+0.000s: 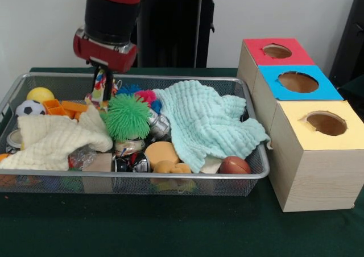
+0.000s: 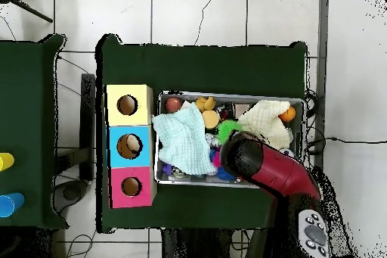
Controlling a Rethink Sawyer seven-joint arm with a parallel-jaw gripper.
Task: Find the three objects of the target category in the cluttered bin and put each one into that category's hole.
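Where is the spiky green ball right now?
In the front view, the spiky green ball sits in the middle of the wire bin, between the cream cloth on its left and the mint-green cloth on its right.

Spiky green ball (image 1: 127, 116) mid-clutter, mint cloth (image 1: 207, 123) draped right of it, cream cloth (image 1: 54, 140) left. Small soccer ball (image 1: 29, 108) and yellow ball (image 1: 40, 94) far left. Brown ball (image 1: 234, 165) near right. Red-topped box (image 1: 276, 52), blue-topped box (image 1: 298, 82) right.
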